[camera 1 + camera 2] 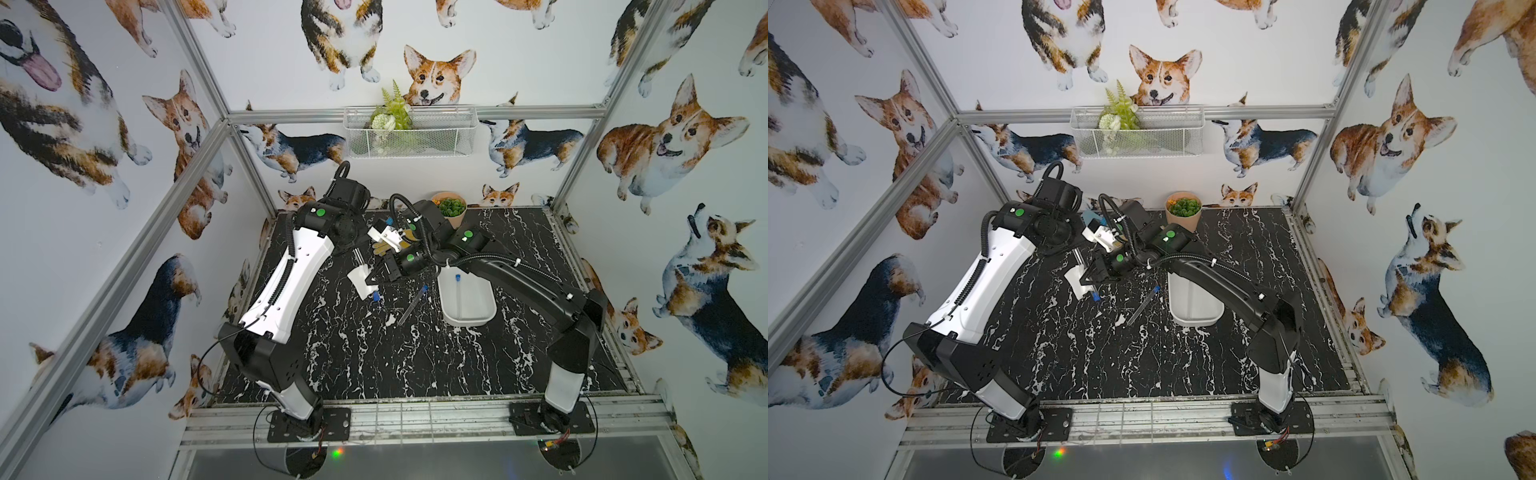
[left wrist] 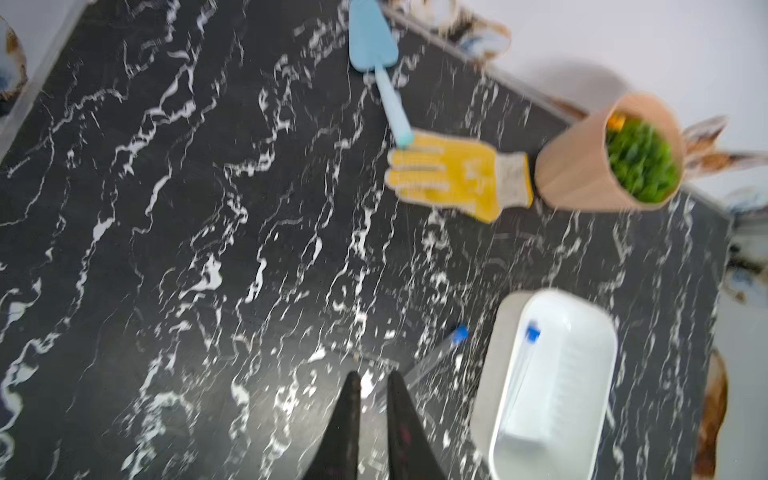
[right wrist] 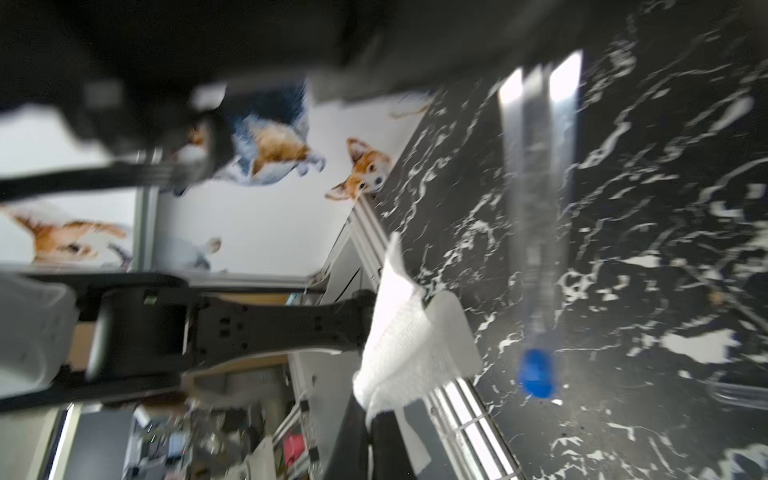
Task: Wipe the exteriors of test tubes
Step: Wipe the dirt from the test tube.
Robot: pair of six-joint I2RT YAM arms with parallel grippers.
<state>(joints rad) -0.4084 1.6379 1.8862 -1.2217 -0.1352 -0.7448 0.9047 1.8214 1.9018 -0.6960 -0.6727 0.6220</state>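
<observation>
One clear test tube (image 1: 358, 257) with a blue cap (image 1: 376, 297) hangs tilted above the table, cap toward the front. Its far end runs up under my left arm in the right wrist view, where the test tube (image 3: 536, 249) is blurred. My left gripper (image 2: 372, 376) is shut on it, leaving a narrow gap between its dark fingers. My right gripper (image 3: 368, 409) is shut on a white tissue (image 3: 411, 340), just beside that tube. A second tube (image 1: 413, 305) lies loose on the table. A third tube (image 2: 521, 374) lies inside the white tray (image 2: 498, 332).
A light-blue trowel (image 2: 372, 41), a yellow glove (image 2: 449, 174) and a potted plant (image 2: 602, 158) sit along the back of the black marble table. The white tray (image 1: 446, 318) stands right of centre, under my right forearm. A wire basket (image 1: 411, 133) hangs on the back wall.
</observation>
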